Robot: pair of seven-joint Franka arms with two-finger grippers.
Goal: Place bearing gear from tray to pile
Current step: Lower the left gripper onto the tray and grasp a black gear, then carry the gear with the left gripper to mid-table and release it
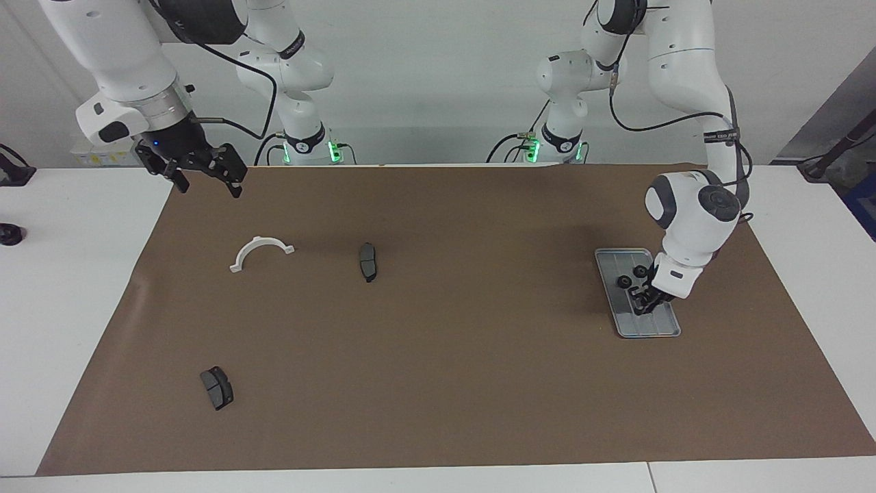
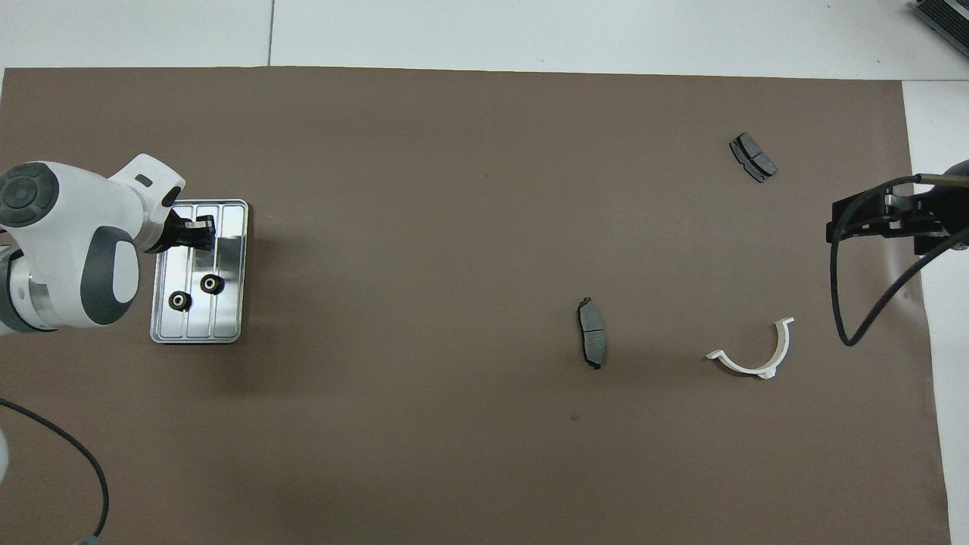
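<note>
The silver grooved tray (image 1: 658, 327) (image 2: 229, 318) lies on the brown mat toward the left arm's end of the table. Two small black bearing gears (image 1: 624, 281) (image 2: 212, 284) sit side by side in the part of it nearer the robots. My left gripper (image 1: 642, 302) (image 2: 198, 232) is down in the tray's middle, just farther out than the gears, and shut. Whether it has a gear between its fingertips I cannot tell. My right gripper (image 1: 205, 179) (image 2: 882, 218) waits open in the air over the mat's edge at the right arm's end. No pile is in view.
A white half-ring bracket (image 1: 260, 250) (image 2: 757, 357) and a dark brake pad (image 1: 367, 261) (image 2: 592, 342) lie toward the right arm's end. A second pad (image 1: 217, 387) (image 2: 752, 157) lies farther from the robots. White table surrounds the mat.
</note>
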